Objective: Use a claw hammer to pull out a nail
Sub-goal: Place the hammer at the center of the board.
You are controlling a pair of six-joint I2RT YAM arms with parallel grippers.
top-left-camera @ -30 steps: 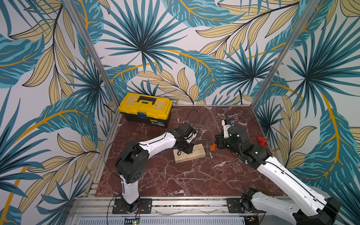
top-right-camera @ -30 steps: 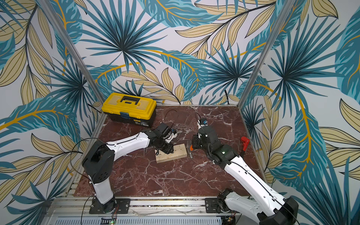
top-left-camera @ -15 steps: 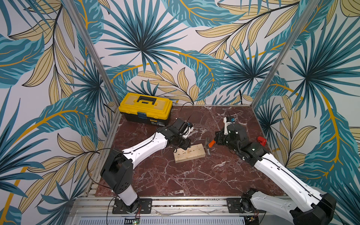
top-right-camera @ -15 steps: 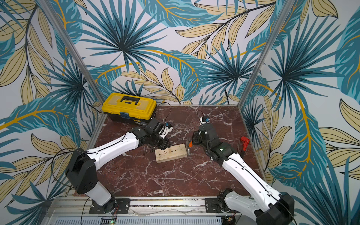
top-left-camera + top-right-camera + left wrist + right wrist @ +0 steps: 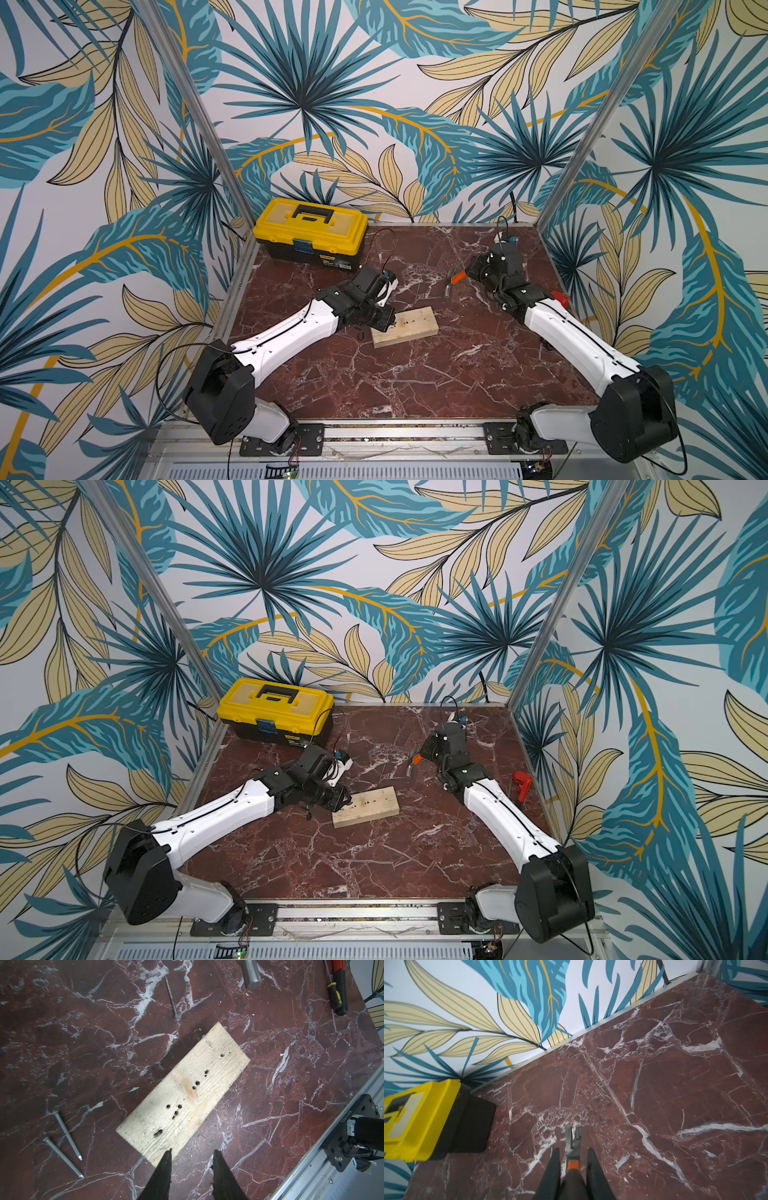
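Right gripper (image 5: 573, 1149) clamps claw hammer (image 5: 574, 1164): silver forked claw, orange shaft.

The right wrist view's edge cuts off the shaft of the claw hammer (image 5: 572, 1144) and part of the yellow toolbox (image 5: 419, 1118).

The left arm (image 5: 291, 332) is stretched low from the near left towards the middle, with the wrist tilted downward. The left gripper (image 5: 192, 1152) is pointed down and to the right, and its fingers (image 5: 164, 1167) are parted by a narrow gap. The right arm (image 5: 573, 336) is extended from the near right towards the far right. The right gripper (image 5: 572, 1150) is pointed left and clamped on the hammer (image 5: 573, 1138) shaft.
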